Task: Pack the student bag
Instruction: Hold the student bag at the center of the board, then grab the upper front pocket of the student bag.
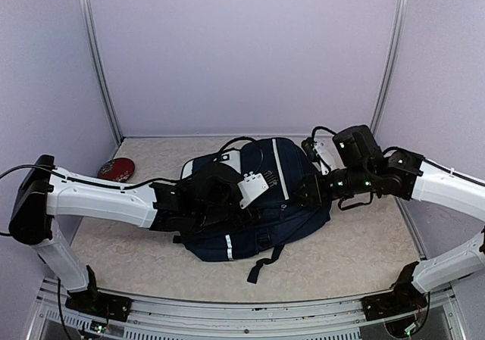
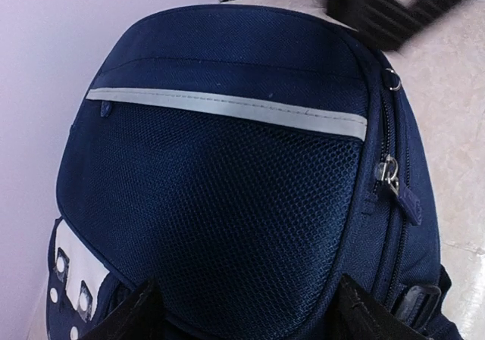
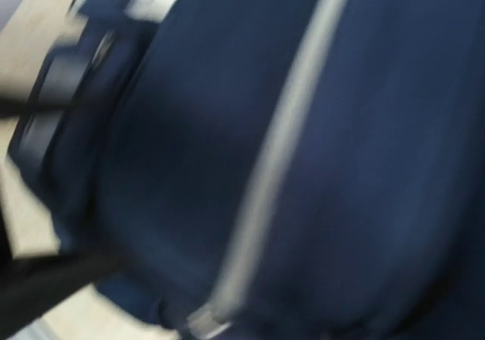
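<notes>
Jaws of the left claw (image 2: 250, 316) are spread. Its fingers (image 2: 136, 317) are set on either side of the mesh front panel (image 2: 227, 226) of the student bag (image 2: 250, 52). No fabric is pinched yet. A grey stripe (image 2: 227, 107) is seen across the bag just past the mesh, and a zipper pull (image 2: 389, 175) on the side seam.

The right claw (image 1: 309, 192) is placed against the bag's side facing the right edge of the counter (image 1: 364, 257). Its wrist view is blurred, with navy fabric and a pale stripe made out, but its jaws are partly open.

The student bag is laid flat mid-counter, with a black strap (image 1: 261, 268) trailed toward the near edge. A red object (image 1: 115, 168) is parked near the far-left corner, well apart from the bag.
</notes>
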Motion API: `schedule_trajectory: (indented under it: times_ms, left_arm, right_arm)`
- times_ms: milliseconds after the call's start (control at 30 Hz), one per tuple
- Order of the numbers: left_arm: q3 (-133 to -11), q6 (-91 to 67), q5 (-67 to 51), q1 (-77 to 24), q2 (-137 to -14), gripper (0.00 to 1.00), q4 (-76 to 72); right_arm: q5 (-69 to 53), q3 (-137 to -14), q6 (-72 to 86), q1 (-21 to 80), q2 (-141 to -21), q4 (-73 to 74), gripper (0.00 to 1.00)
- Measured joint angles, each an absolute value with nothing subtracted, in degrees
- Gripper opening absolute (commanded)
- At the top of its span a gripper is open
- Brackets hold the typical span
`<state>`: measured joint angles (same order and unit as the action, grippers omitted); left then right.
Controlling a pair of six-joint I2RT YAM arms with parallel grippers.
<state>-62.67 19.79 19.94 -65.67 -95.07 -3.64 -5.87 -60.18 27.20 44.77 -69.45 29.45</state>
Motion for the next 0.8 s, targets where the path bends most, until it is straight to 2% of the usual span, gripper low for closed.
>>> schedule_trajectory:
  times_ms: [67, 133, 267, 433, 500, 667, 733, 800]
  left_arm:
    - [-63.33, 20.45, 21.19, -65.58, -96.18, 0.71, -3.81]
    - [-63.72, 21.17, 22.33, -65.76, -97.17, 0.67, -4.4]
    - [-64.29, 22.0, 23.88, -66.06, -99.31, 0.45, -5.54]
    - [-65.1, 22.39, 24.21, -66.41, -100.51, 0.31, -6.28]
    - [-65.1, 22.31, 23.99, -66.41, -100.51, 0.19, -6.66]
    - [-65.1, 22.15, 22.63, -66.37, -100.4, 0.0, -6.85]
    - [-65.08, 22.17, 22.26, -66.24, -100.27, 0.0, -6.94]
    - [-64.99, 22.11, 21.93, -66.02, -100.18, 0.0, -7.18]
  right_arm:
    - [-5.06, -57.67, 29.63, 48.69, -69.17, 28.27, 0.42]
    - [-3.68, -55.59, 32.45, 51.83, -69.19, 27.22, 0.39]
    - [0.27, -52.99, 38.19, 55.83, -69.21, 25.98, 0.38]
    - [3.4, -51.66, 41.47, 56.55, -71.33, 23.42, 0.44]
    - [4.51, -51.66, 41.74, 56.55, -73.65, 21.39, 0.43]
    - [7.62, -51.81, 41.71, 56.31, -77.3, 18.7, 0.41]
    - [8.1, -51.81, 41.71, 56.1, -78.04, 17.82, 0.36]
    - [8.6, -51.81, 41.69, 55.61, -78.72, 16.82, 0.28]
